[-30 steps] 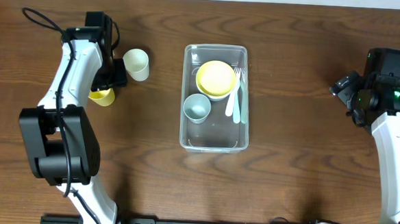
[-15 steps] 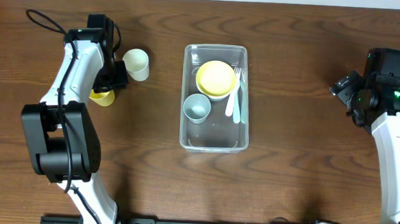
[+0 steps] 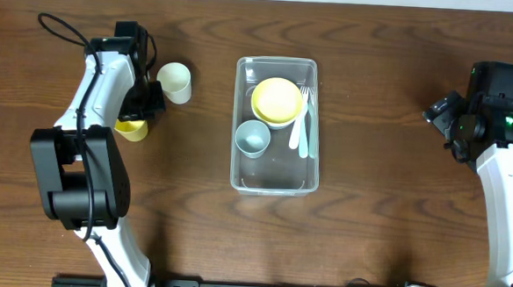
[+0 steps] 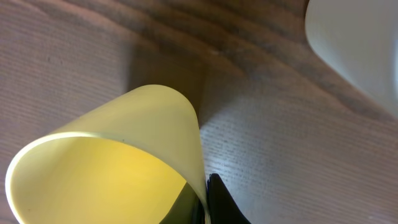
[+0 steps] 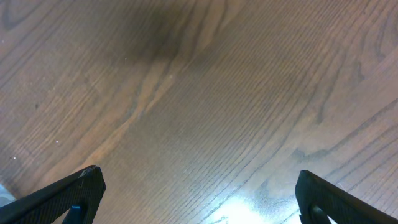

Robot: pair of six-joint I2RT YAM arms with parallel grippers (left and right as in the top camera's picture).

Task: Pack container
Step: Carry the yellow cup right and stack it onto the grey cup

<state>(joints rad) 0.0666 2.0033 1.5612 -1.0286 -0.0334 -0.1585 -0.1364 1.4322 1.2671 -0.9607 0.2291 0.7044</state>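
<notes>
The clear rectangular container stands at the table's middle. In it are a yellow bowl, a pale blue cup and a light fork and spoon. My left gripper is shut on the rim of a yellow cup, left of the container; in the left wrist view the cup fills the lower left of the frame with a finger pinching its wall. A cream cup stands just beyond it. My right gripper is open and empty over bare wood at the far right.
The cream cup's edge shows at the top right of the left wrist view. The wooden table spreads between the container and the right arm. A light strip runs along the table's far edge.
The left arm has shifted slightly, with the yellow cup held in the gripper. The right arm and the container's contents have not moved.
</notes>
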